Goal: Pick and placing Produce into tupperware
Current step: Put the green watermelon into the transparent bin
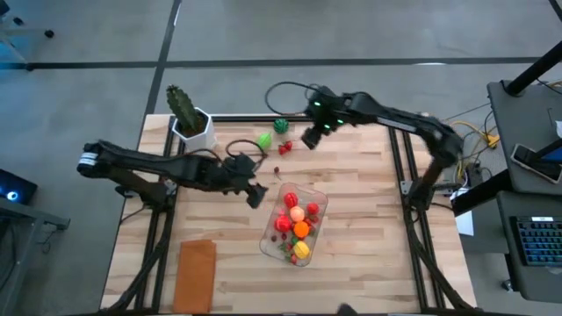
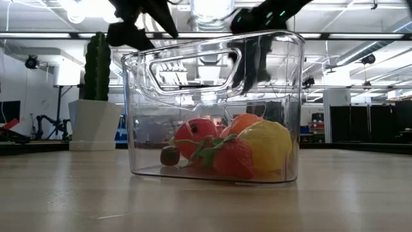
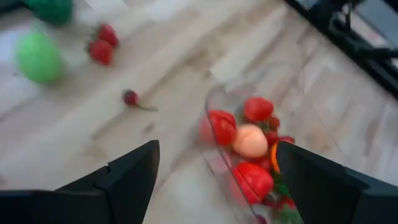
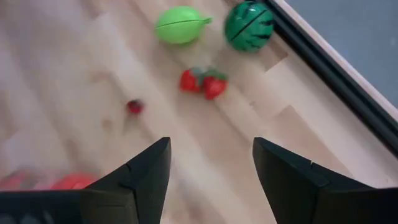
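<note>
No readable writing or label showed on anything.

Nearest the front edge of the bench (image 1: 351,263), at about seven o'clock from its middle, lay a flat orange-brown rectangle (image 1: 197,274). Just in from there, near the centre, the clear tupperware (image 1: 294,224) stood with produce inside it: red pieces (image 1: 283,222), a peach-coloured one (image 3: 250,141), an orange one (image 1: 301,230) and a yellow one (image 1: 302,250). In the low view a small brown piece (image 2: 169,155) also sat on its floor beside a strawberry (image 2: 233,158).

The left gripper (image 1: 255,194) hung at about ten o'clock from the tupperware, just beside its rim, with its fingers (image 3: 127,177) spread wide and nothing between them.

Farther back, loose produce lay on the bench: a small dark-red piece (image 4: 134,106), a pair of strawberries (image 4: 204,82), a light green fruit (image 4: 180,25) and a dark green melon (image 4: 249,25) nearest the far edge. The right gripper (image 1: 313,136) hovered above this group, at about twelve o'clock from the tupperware, partly open and holding nothing.

At the far left corner, around eleven o'clock, stood a cactus (image 1: 183,107) in a white pot (image 1: 195,130).
</note>
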Motion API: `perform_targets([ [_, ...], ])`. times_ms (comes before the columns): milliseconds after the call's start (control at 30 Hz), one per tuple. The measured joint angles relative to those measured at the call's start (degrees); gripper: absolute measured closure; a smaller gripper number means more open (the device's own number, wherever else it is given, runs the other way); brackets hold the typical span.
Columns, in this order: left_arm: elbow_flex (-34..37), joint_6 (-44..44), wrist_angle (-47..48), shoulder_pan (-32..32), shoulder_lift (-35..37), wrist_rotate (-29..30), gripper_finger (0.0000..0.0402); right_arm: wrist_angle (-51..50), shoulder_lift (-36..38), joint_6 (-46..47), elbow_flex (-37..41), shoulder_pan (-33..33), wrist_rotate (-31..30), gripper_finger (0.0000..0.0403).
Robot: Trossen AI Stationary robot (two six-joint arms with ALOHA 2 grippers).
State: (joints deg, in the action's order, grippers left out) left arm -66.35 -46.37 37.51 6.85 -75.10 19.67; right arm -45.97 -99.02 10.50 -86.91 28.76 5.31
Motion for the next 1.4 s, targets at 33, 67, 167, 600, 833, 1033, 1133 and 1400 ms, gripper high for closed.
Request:
perform_targets([
  [33,0.0,-0.02,0.63,0.0,1.18,1.01,0.0097,0.04,-2.65,0.01,-1.82,0.73,-0.22,0.0183],
  [67,0.02,-0.04,2.0,0.0,2.28,2.01,0.0098,-0.16,-5.37,0.03,-3.88,1.41,-1.16,0.0183],
  [167,0.02,-1.36,5.98,0.0,4.66,4.31,0.01,-0.17,-12.56,0.04,-10.85,2.52,-3.88,0.0183],
  [600,0.26,-4.29,26.31,0.0,6.87,9.91,0.01,-4.32,-31.37,7.5,-37.09,2.93,-2.37,0.0102],
  [833,0.37,-4.29,26.54,-0.13,7.21,11.03,0.01,-9.85,-38.97,12.78,-43.94,3.59,-2.37,0.0069],
  [1033,0.39,-4.29,27.43,-0.13,7.71,11.07,0.0101,-11.32,-43.01,16.97,-47.12,4.15,-2.56,0.0073],
  [1133,0.39,-4.29,27.89,-0.13,7.81,11.07,0.0101,-11.34,-43.63,18.94,-47.01,4.57,-3.5,0.0075],
  [1400,0.42,-3.85,27.83,-0.13,7.81,12.32,0.0101,-10.54,-43.83,19.64,-46.82,5.45,-4.33,0.0076],
])
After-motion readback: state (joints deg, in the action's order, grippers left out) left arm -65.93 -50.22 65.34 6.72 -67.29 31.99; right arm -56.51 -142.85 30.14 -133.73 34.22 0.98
